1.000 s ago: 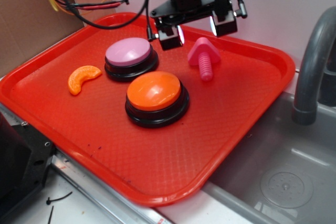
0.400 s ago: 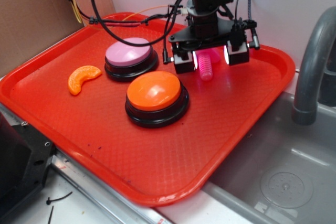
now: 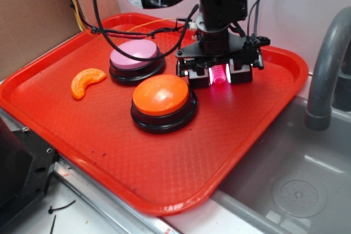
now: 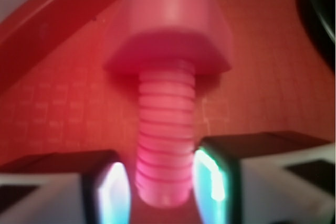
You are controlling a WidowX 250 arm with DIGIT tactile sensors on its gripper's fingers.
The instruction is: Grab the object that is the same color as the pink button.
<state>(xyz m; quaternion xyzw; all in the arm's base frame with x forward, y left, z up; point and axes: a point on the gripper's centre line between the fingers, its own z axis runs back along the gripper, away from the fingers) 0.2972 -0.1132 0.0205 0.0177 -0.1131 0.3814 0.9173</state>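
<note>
The pink toy bolt [image 3: 219, 73] lies on the red tray [image 3: 137, 157], its ribbed shaft pointing toward the front. My gripper [image 3: 218, 76] is down at tray level and straddles the shaft. In the wrist view the bolt [image 4: 165, 124] has its triangular head at the far end, and the shaft end sits between the lit pads of my gripper [image 4: 160, 187]. The right pad [image 4: 210, 182] is against the shaft, and a thin gap shows at the left pad [image 4: 113, 192]. The pink button [image 3: 134, 54] stands to the left of the gripper.
An orange-topped button [image 3: 161, 94] stands just front-left of the gripper. An orange crescent slice [image 3: 86, 80] lies at the tray's left. A grey sink [image 3: 296, 184] and faucet [image 3: 329, 64] are to the right. Cables hang behind the pink button.
The gripper moved right and down from above the tray's back until it straddled the bolt's shaft. Its fingers have come closer together. The bolt has stayed in place.
</note>
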